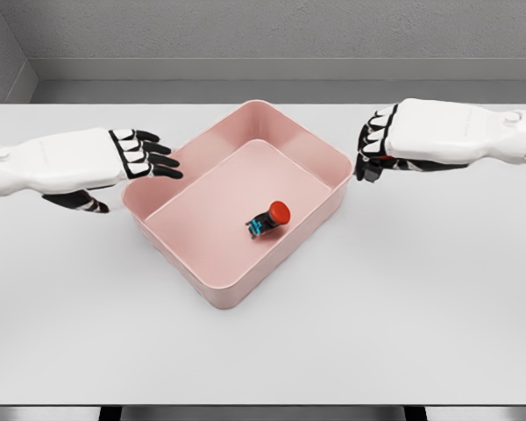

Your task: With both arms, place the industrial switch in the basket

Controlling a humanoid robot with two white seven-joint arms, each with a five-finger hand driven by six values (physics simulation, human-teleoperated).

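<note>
From the head view, one industrial switch [267, 219] with a red button and no legible marking lies inside the single pink basket [337, 162] near its right wall, while the left hand [136, 158] hovers empty with fingers spread at the left rim and the right hand [377, 145], fingers curled, holds a second switch beside the right corner over the white table [421, 298].

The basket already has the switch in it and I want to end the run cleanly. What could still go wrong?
The left hand hovers open close to the pink basket rim; pulling away carelessly might nudge it. The switch lies tilted on its side, so a bump could roll it.
</note>
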